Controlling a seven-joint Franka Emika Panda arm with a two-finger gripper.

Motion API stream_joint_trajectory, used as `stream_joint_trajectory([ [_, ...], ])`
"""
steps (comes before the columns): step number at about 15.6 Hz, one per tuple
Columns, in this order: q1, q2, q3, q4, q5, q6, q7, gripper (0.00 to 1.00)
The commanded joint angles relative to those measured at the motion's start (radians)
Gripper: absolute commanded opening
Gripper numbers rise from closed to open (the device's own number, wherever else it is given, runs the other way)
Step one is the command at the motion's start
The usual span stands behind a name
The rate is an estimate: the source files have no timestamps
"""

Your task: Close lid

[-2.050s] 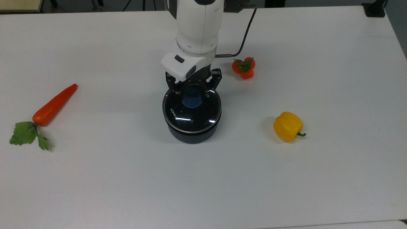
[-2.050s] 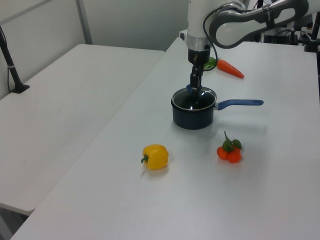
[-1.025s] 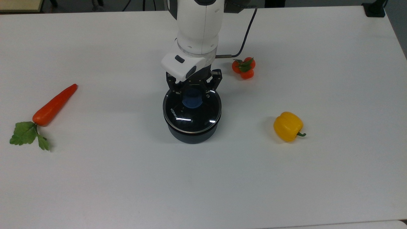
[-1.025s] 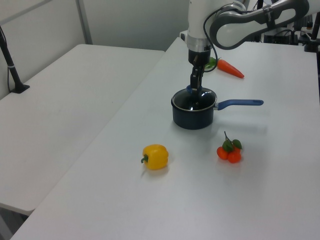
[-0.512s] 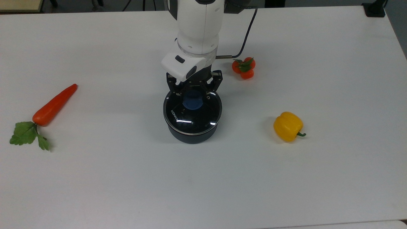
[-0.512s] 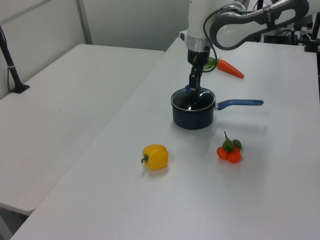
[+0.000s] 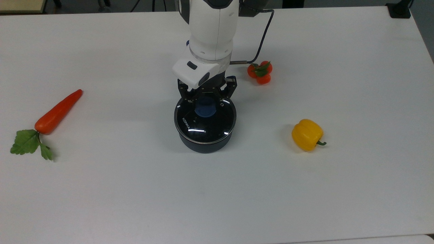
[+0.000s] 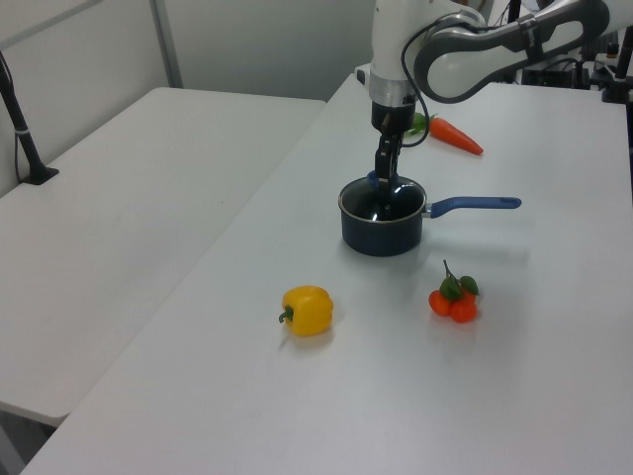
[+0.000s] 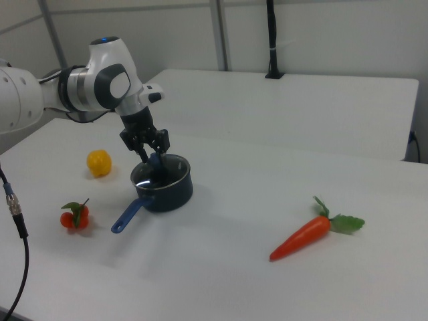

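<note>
The round glass lid (image 7: 206,124) with its "KONKA" print rests level on the dark saucepan (image 7: 203,145), covering the mouth. Its blue knob (image 7: 204,107) stands in the middle. My gripper (image 7: 207,95) hangs just above and behind the knob in the top view, closed on it, one finger to each side. From the right view the gripper (image 9: 153,150) is spread in a V over the knob (image 9: 155,161). The left view puts the gripper (image 8: 381,174) right over the saucepan (image 8: 381,223).
The saucepan's long blue handle (image 8: 475,204) points to the left view's right. A carrot (image 7: 56,113) lies at the top view's left, a yellow pepper (image 7: 307,134) at the top view's right, a tomato cluster (image 7: 260,72) near the arm's cable.
The lid has sunk a little and settled on the saucepan's rim. My gripper still holds the knob.
</note>
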Motion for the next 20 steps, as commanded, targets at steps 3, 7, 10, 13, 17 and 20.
stream_joint_trajectory([
  [3,0.012,-0.028,-0.01,-0.021,-0.02,0.009,0.036,1.0],
  [7,0.004,-0.097,-0.008,-0.019,-0.016,-0.12,0.037,1.0],
  [10,-0.001,-0.178,-0.016,-0.021,-0.013,-0.264,0.036,1.0],
  [13,-0.024,-0.279,-0.019,-0.05,-0.009,-0.367,0.034,1.0],
  [17,-0.076,-0.404,-0.019,-0.15,-0.003,-0.369,0.025,1.0],
  [20,-0.103,-0.43,-0.019,-0.161,-0.001,-0.37,0.022,1.0],
])
